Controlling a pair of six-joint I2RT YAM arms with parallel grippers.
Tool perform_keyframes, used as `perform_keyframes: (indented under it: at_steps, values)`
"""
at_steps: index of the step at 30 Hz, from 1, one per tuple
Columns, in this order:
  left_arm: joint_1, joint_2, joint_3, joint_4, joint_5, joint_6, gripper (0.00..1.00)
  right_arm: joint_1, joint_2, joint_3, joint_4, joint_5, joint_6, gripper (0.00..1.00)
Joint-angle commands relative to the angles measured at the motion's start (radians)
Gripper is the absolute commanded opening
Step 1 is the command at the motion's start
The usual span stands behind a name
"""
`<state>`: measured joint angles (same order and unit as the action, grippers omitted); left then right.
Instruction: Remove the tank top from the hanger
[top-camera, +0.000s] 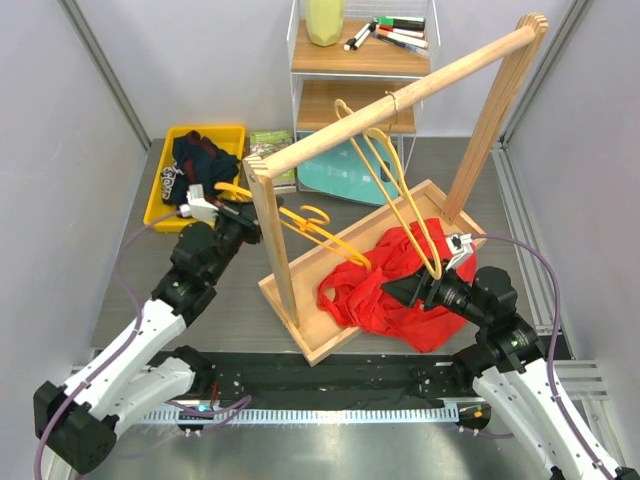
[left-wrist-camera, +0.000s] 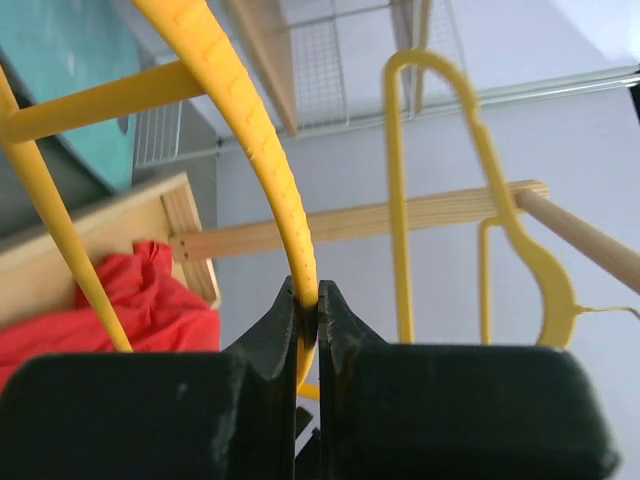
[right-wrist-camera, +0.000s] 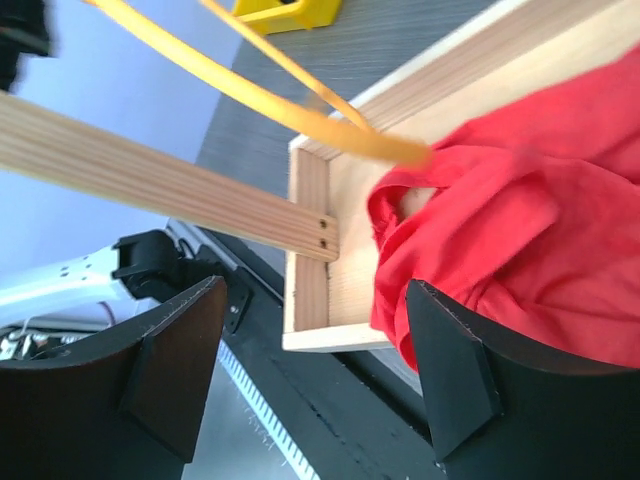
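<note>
The red tank top (top-camera: 400, 290) lies bunched in the wooden base tray (top-camera: 290, 290) of the clothes rack. A yellow hanger (top-camera: 320, 232) slants from my left gripper (top-camera: 243, 212) down toward the tank top, its far end free above the fabric. In the left wrist view my left gripper (left-wrist-camera: 308, 312) is shut on the hanger (left-wrist-camera: 270, 150), with the tank top (left-wrist-camera: 120, 300) lower left. My right gripper (top-camera: 412, 292) is open above the tank top. In the right wrist view the gripper (right-wrist-camera: 315, 370) is empty; the tank top (right-wrist-camera: 520, 240) lies below the fingers.
More yellow hangers (top-camera: 400, 170) hang on the wooden rail (top-camera: 400, 95). A yellow bin (top-camera: 162, 195) with dark clothes stands at the back left. A shelf (top-camera: 350, 60) with markers stands behind the rack, with a teal item (top-camera: 345, 178) under it.
</note>
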<state>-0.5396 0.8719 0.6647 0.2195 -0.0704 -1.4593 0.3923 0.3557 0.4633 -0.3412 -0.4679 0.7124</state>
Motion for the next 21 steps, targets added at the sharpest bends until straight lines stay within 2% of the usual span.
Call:
perform_keyframes:
  at_steps: [1, 4, 9, 11, 15, 21]
  values:
    - [0.009, -0.094, 0.154, -0.179, -0.169, 0.240, 0.00, 0.002, 0.006, 0.043, -0.068, 0.083, -0.031, 0.79]
    - [0.012, -0.105, 0.188, -0.247, -0.143, 0.246, 0.00, 0.000, 0.005, 0.060, -0.068, 0.023, -0.074, 0.85]
    - [0.027, -0.032, 0.170, -0.224, 0.067, 0.094, 0.00, 0.000, -0.014, 0.051, 0.037, -0.067, -0.096, 0.90]
    - [0.029, -0.002, 0.156, -0.160, 0.183, 0.003, 0.00, 0.000, -0.012, 0.048, 0.077, -0.101, -0.100, 0.91]
    - [0.029, 0.062, 0.104, -0.019, 0.302, -0.145, 0.00, 0.000, -0.017, 0.044, 0.105, -0.103, -0.117, 0.91]
    - [0.027, 0.107, 0.069, 0.058, 0.363, -0.271, 0.00, 0.000, -0.015, -0.008, 0.206, -0.130, -0.105, 0.91]
